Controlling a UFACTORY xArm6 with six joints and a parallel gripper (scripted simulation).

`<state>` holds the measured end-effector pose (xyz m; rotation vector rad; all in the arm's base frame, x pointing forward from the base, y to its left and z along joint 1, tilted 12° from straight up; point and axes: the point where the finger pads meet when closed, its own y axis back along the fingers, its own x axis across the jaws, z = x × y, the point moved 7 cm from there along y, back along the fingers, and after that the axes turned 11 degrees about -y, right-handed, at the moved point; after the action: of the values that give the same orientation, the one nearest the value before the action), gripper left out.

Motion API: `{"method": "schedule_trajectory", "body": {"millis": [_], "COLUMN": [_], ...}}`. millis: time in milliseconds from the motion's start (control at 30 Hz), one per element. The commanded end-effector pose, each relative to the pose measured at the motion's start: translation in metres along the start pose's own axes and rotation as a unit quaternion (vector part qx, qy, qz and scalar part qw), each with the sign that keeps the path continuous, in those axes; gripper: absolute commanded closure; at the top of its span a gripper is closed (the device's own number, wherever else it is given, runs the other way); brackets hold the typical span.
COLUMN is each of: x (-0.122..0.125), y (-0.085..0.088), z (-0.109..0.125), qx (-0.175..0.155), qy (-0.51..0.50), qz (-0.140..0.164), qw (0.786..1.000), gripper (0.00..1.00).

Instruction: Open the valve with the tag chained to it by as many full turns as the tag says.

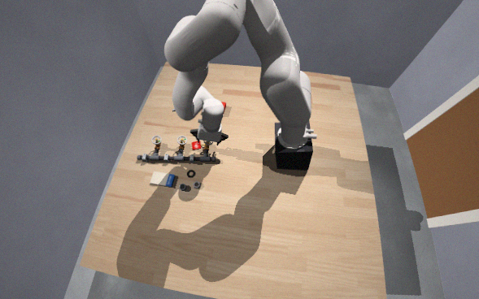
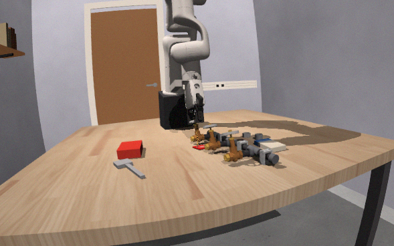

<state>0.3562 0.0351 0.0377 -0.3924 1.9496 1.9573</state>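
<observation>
A grey pipe manifold (image 1: 178, 158) carries three brass valves with round handwheels: a left valve (image 1: 156, 140), a middle valve (image 1: 181, 140) and a right valve (image 1: 206, 149). A red tag (image 1: 196, 145) lies beside the right valve and also shows in the exterior view (image 2: 198, 146). My gripper (image 1: 209, 140) is open and points down directly over the right valve, its fingers on either side of the handwheel. In the exterior view the gripper (image 2: 197, 121) sits just above the far valve (image 2: 197, 134). I cannot tell whether the fingers touch the handwheel.
A white and blue block (image 1: 163, 179), a black ring (image 1: 190, 176) and two small fittings (image 1: 189, 186) lie in front of the manifold. A red box (image 2: 130, 149) and a grey hammer (image 2: 129, 166) lie behind it. The black arm base (image 1: 293, 153) stands to the right.
</observation>
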Motion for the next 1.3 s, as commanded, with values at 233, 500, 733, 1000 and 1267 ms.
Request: {"method": "schedule_trajectory", "body": {"millis": [233, 500, 733, 1000, 1267], "x": [0.0032, 0.0032, 0.0032, 0.0032, 0.0032], "y": [-0.0001, -0.0001, -0.0001, -0.0001, -0.0001], "z": [-0.0062, -0.0062, -0.0062, -0.0062, -0.0062], "qx": [-0.042, -0.042, -0.042, -0.042, -0.042], "qy": [-0.003, -0.003, -0.003, -0.003, -0.003], "qz": [-0.024, -0.024, -0.024, -0.024, -0.024], "qw": [0.999, 0.999, 0.999, 0.999, 0.999], "gripper": [0.0, 0.0, 0.0, 0.0, 1.0]}}
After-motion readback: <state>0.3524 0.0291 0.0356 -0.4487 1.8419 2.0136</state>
